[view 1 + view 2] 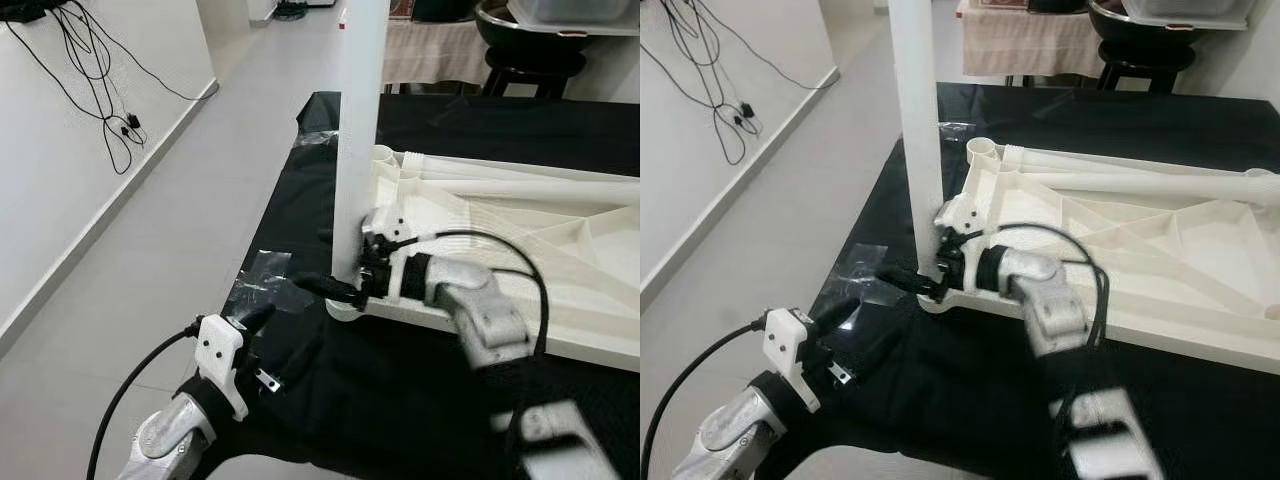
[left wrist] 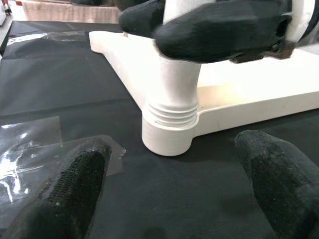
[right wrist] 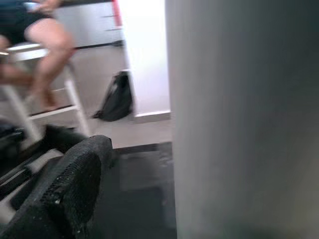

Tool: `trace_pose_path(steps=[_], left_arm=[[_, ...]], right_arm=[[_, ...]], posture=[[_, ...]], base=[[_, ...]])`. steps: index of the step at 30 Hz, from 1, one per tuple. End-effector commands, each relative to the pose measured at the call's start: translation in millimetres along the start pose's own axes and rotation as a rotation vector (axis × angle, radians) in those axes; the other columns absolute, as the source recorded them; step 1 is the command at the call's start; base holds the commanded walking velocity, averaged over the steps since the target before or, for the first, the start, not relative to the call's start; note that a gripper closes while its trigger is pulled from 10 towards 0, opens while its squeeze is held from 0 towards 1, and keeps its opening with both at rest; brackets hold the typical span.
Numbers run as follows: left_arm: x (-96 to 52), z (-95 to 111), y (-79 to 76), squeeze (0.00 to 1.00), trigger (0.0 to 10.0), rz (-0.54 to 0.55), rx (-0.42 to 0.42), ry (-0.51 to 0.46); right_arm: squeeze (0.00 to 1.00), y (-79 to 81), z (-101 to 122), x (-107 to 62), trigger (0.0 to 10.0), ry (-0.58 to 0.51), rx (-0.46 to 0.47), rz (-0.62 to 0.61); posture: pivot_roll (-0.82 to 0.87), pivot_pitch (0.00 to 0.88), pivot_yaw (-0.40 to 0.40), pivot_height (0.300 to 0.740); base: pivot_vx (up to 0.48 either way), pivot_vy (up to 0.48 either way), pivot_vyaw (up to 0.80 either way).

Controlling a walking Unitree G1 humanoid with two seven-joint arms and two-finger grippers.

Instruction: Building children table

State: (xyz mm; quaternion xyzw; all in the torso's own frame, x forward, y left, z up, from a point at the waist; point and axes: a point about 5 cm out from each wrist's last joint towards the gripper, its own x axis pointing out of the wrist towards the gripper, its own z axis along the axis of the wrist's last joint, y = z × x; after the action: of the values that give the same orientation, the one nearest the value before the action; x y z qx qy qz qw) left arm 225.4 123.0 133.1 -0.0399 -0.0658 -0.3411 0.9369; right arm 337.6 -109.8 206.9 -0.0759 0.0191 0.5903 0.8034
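While my left claw hovers open and empty just short of the corner socket, my right claw is open around the base of the upright white leg. Threads still show at the socket, so I judge the leg unseated; a skewed twist could cross-thread it or drag the upturned tabletop across the black sheet.
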Motion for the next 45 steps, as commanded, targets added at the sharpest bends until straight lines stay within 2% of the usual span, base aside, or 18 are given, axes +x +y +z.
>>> trace_pose_path(steps=[1,4,5,16,18,19,20,21,24,30,31,32,33,36,37,38,39,45], left_arm=[[-2.4,-5.0,-1.5,0.00,10.0,0.006,-0.008,0.016],[-2.6,-5.1,-1.6,0.00,10.0,0.006,-0.008,0.016],[-3.0,-5.2,-1.9,0.00,10.0,0.006,-0.007,0.017],[-4.9,-4.3,-3.8,0.00,10.0,0.007,-0.010,0.016],[-6.4,-3.8,-3.9,0.00,10.0,0.006,-0.011,0.015],[-6.4,-3.8,-3.9,0.00,10.0,0.006,-0.011,0.015],[-8.0,-2.5,-2.7,0.00,10.0,0.006,-0.010,0.015],[-7.9,-2.0,-2.2,0.00,10.0,0.005,-0.009,0.015],[-7.9,-2.1,-1.7,0.00,10.0,0.004,-0.009,0.015],[-6.5,-3.4,-0.6,0.00,10.0,0.003,-0.007,0.019],[-5.5,-3.8,0.4,0.00,10.0,0.003,-0.003,0.019],[-5.5,-3.7,0.8,0.00,10.0,0.006,-0.001,0.018],[-5.4,-3.5,1.3,0.00,10.0,0.011,0.000,0.016],[-5.4,-3.3,1.5,0.00,10.0,0.015,0.001,0.014],[-5.3,-3.3,1.7,0.00,10.0,0.017,0.000,0.013],[-5.3,-3.3,1.7,0.00,10.0,0.017,0.000,0.013],[-4.9,-3.2,2.0,0.00,10.0,0.017,0.000,0.012],[-3.6,-3.7,2.2,0.00,10.0,0.014,-0.003,0.014]], right_arm=[[0.00,3.9,-0.6,8.9,7.7,-0.026,0.032,0.091],[0.00,2.3,0.2,9.4,7.7,-0.032,0.044,0.097],[0.00,-2.2,-0.5,9.3,0.0,-0.036,0.057,0.097],[0.00,-3.4,-21.7,-13.1,0.0,-0.030,0.079,-0.038],[0.00,8.7,-36.7,-15.3,0.0,-0.021,0.143,-0.250],[0.00,8.7,-36.7,-15.3,0.0,-0.021,0.143,-0.250],[0.00,18.7,-56.1,-12.2,0.0,0.001,0.257,-0.760],[0.00,40.2,-66.3,-9.4,0.0,0.076,0.236,-0.822],[0.00,66.4,-73.3,-5.4,0.0,0.144,0.193,-0.803],[0.00,54.5,-63.6,-2.1,0.0,0.122,0.112,-0.785],[0.00,50.6,-64.3,1.7,4.9,0.123,0.139,-0.762],[0.00,49.5,-63.1,2.4,4.9,0.122,0.143,-0.760],[0.00,49.2,-61.4,4.6,10.0,0.102,0.164,-0.720],[0.00,51.2,-59.0,6.2,10.0,0.089,0.182,-0.709],[0.81,52.0,-55.5,7.9,10.0,0.065,0.198,-0.671],[0.81,52.0,-55.5,7.9,10.0,0.065,0.198,-0.671],[1.00,53.8,-46.0,10.8,10.0,0.015,0.211,-0.586],[1.00,49.6,-25.9,9.6,10.0,-0.055,0.129,-0.344]], posture=[[0.00,0.133,0.026,0.740],[0.00,0.133,0.026,0.740],[0.01,0.133,0.026,0.740],[-0.01,0.149,0.026,0.740],[-0.02,0.154,0.015,0.740],[-0.02,0.154,0.015,0.740],[-0.03,0.160,0.015,0.740],[-0.02,0.172,0.022,0.740],[-0.02,0.172,0.025,0.740],[-0.03,0.155,0.035,0.740],[-0.03,0.152,0.030,0.740],[-0.03,0.152,0.029,0.740],[-0.03,0.152,0.029,0.740],[-0.03,0.151,0.028,0.740],[-0.03,0.149,0.028,0.740],[-0.03,0.149,0.028,0.740],[-0.02,0.145,0.032,0.740],[0.00,0.137,0.039,0.740]], base=[[0.000,0.000,0.00],[0.000,0.000,0.00],[0.000,0.000,0.00],[0.000,0.000,0.00],[0.000,0.000,0.00],[0.000,0.000,0.00],[0.000,0.000,0.00],[0.000,0.000,0.00],[0.000,0.000,0.00],[0.000,0.000,0.00],[0.000,0.000,0.00],[0.000,0.000,0.00],[0.000,0.000,0.00],[0.000,0.000,0.00],[0.000,0.000,0.00],[0.000,0.000,0.00],[0.000,0.000,0.00],[0.000,0.000,0.00]])
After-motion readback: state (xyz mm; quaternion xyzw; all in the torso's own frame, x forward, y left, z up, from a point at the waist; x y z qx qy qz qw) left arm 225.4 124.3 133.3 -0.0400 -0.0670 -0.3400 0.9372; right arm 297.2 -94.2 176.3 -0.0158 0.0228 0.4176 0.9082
